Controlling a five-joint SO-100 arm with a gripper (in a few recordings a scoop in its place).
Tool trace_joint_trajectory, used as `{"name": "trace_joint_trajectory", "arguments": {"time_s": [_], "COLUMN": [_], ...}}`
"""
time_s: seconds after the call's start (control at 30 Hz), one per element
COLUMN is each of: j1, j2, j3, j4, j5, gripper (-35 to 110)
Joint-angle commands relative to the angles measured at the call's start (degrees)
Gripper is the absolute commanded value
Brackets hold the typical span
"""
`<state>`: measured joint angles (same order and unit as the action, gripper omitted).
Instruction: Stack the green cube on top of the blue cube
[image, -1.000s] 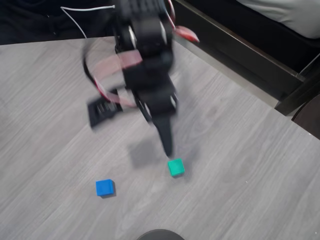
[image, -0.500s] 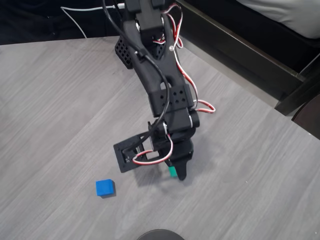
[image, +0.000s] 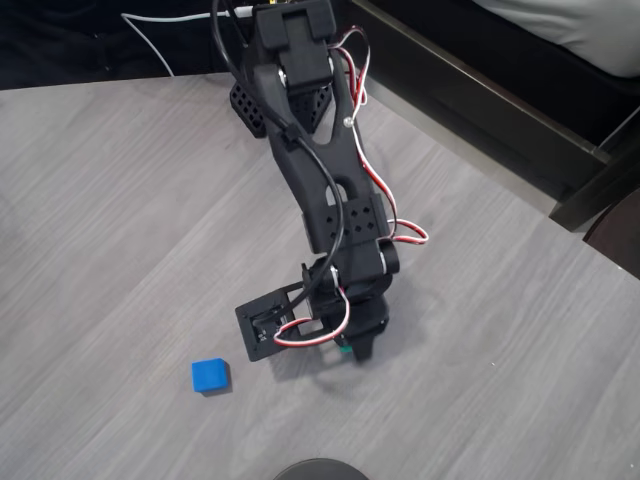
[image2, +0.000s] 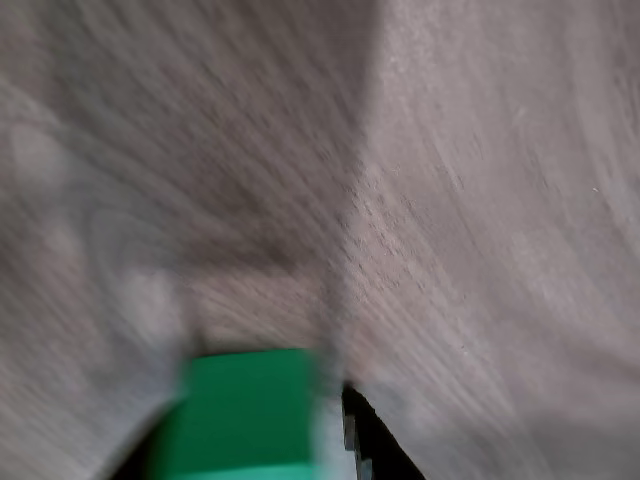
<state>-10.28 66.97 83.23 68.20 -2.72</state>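
Grey wood-grain table (image: 120, 200) bears blue cube (image: 210, 376), seemingly green cube (image2: 245, 410)

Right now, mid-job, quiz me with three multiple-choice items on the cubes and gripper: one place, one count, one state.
1. In the overhead view, where does the small bright blue matte cube lie relative to the black two-finger gripper?
A. left of it
B. right of it
C. under it

2. How many cubes are stacked on the grey wood-grain table?
A. two
B. none
C. three

3. The small teal-green matte cube is:
A. on the blue cube
B. far from the gripper
C. right at the gripper's fingertips

Answers: 1 A, the blue cube sits apart at lower left; 2 B, the blue cube's top is bare; 3 C, the wrist view shows green beside a dark finger.
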Motion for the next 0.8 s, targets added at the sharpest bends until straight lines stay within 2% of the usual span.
{"name": "trace_joint_trajectory", "arguments": {"time_s": [0.0, 0.2, 0.4, 0.57, 0.77], "j1": [0.88, 7.21, 18.98, 26.72, 29.44], "j2": [2.64, 12.66, 21.62, 19.25, 15.21], "j3": [-2.11, -2.11, -2.11, -2.2, -2.2], "j4": [0.44, 3.16, 4.92, 3.69, 0.35], "j5": [-1.32, -7.29, -13.97, -17.31, -18.19], "gripper": [0, 0, 0, 0, 0]}}
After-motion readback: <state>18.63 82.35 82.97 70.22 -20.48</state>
